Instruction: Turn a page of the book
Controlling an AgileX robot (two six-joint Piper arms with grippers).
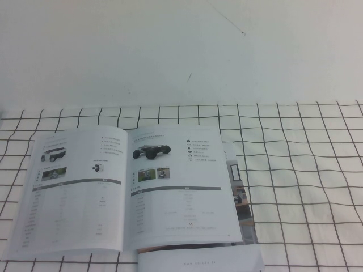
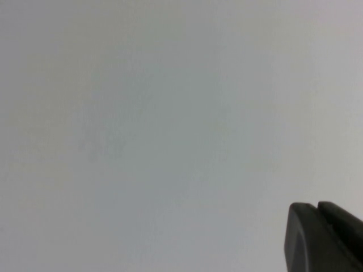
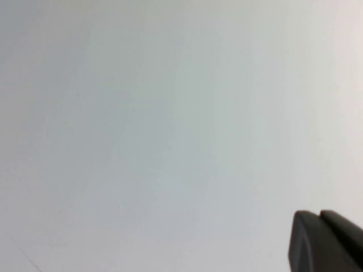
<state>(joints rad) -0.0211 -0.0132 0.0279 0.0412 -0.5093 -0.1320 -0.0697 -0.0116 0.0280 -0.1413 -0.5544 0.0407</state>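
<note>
The book [image 1: 127, 187] lies open and flat on the grid cloth at the front left of the high view. The page [image 1: 178, 192] with the black low vehicle, two green photos and a grey-barred table is its right-hand sheet and lies flat. The left-hand sheet [image 1: 74, 187] shows a white boxy vehicle. Neither arm shows in the high view. My left gripper [image 2: 316, 207] is shut and empty, seen only against a blank pale surface. My right gripper [image 3: 319, 214] is likewise shut and empty against a blank pale surface.
The edges of lower pages [image 1: 239, 190] stick out past the book's right side. Another white sheet [image 1: 198, 262] lies at the book's front edge. The black-lined grid cloth [image 1: 300, 170] covers the table, with a white wall [image 1: 170, 51] behind.
</note>
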